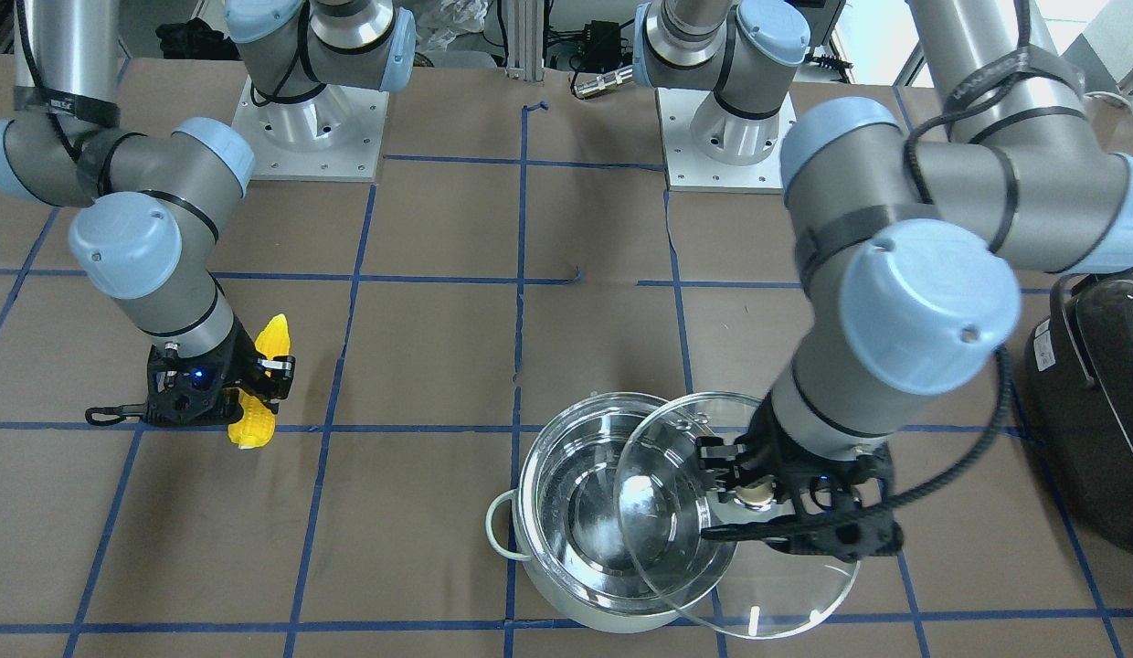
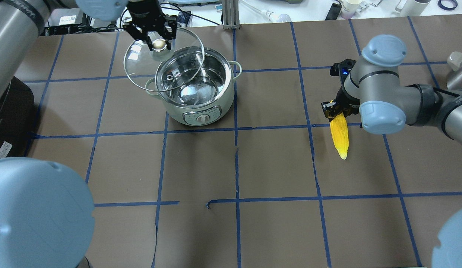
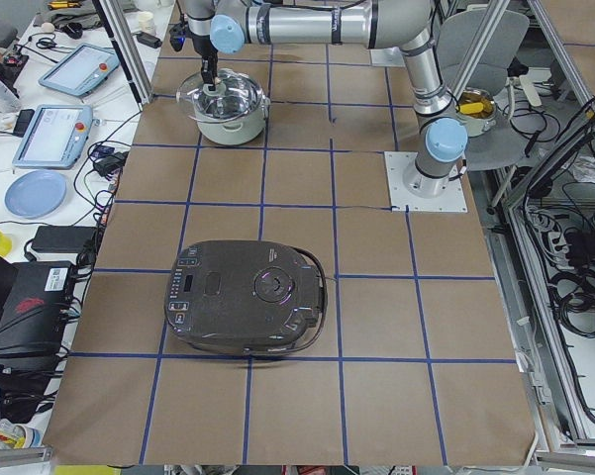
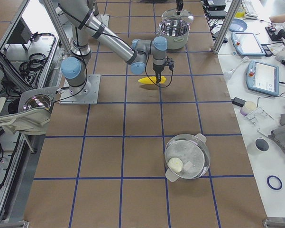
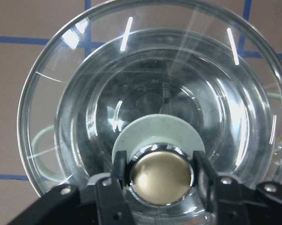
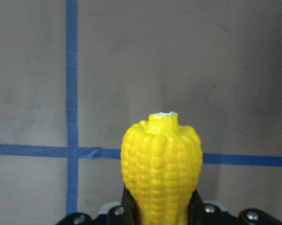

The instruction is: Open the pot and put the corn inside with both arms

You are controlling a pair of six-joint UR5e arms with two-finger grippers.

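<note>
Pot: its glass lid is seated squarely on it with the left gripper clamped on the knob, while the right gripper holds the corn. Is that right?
Not seated. The overhead view shows the lid held by its knob in the left gripper, shifted aside, with much of the pot uncovered. The right gripper does hold the corn.

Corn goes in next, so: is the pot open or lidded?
Open: the left gripper holds the glass lid by its knob, offset from the pot, steel interior exposed.
</note>
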